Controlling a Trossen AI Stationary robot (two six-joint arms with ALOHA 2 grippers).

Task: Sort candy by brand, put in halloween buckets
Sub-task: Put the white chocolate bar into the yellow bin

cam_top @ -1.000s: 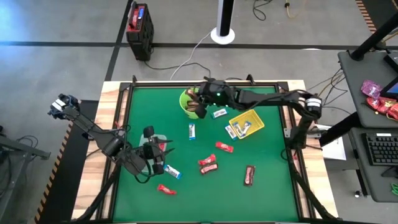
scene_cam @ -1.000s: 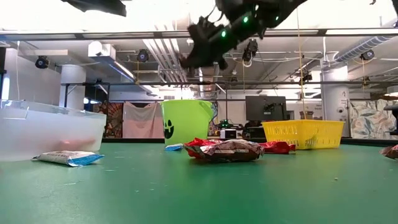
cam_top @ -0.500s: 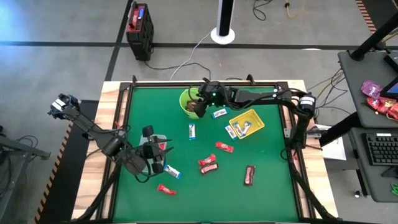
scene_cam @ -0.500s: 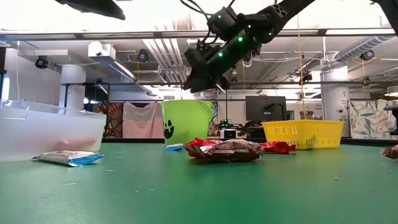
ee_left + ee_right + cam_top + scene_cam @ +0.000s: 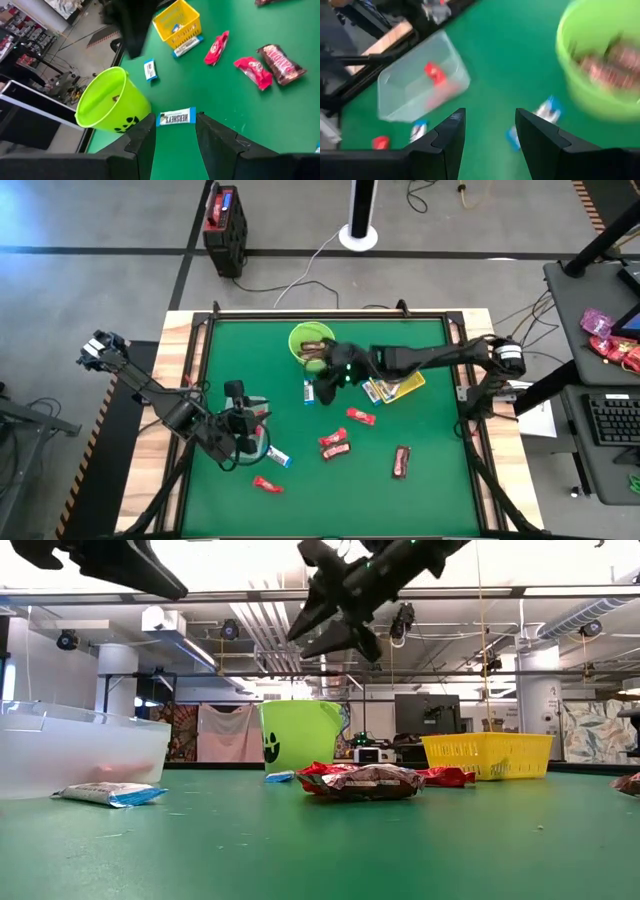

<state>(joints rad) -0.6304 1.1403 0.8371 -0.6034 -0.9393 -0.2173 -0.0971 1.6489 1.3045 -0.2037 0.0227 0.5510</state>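
My right gripper [image 5: 325, 388] hangs open above the table's middle, over a blue-and-white candy [image 5: 309, 390] and beside the lime-green bucket [image 5: 311, 340], which holds brown candy [image 5: 607, 62]. Nothing is between its fingers [image 5: 490, 112]. My left gripper [image 5: 252, 438] stands open and empty over the clear tub [image 5: 258, 418], which has a red candy [image 5: 432, 72] lying in it. The yellow tray [image 5: 400, 378] with blue-and-white candy sits right of centre. Red candies [image 5: 361, 416] [image 5: 267, 484], a red and brown pair [image 5: 335, 443], a brown one [image 5: 401, 462] and a blue-and-white one [image 5: 278, 456] lie flat on the green table.
A raised black frame [image 5: 200, 380] rims the green table. My right arm [image 5: 430, 358] reaches across the yellow tray from the table's right side. Bare green surface lies along the near edge [image 5: 340, 500] and in the far right corner.
My right gripper has gone from over the lime-green bucket toward the table's near edge, rolling as it went, and its fingers have opened. It now hangs over the blue-and-white candy at the middle. My left gripper has tipped down a little over the tub.
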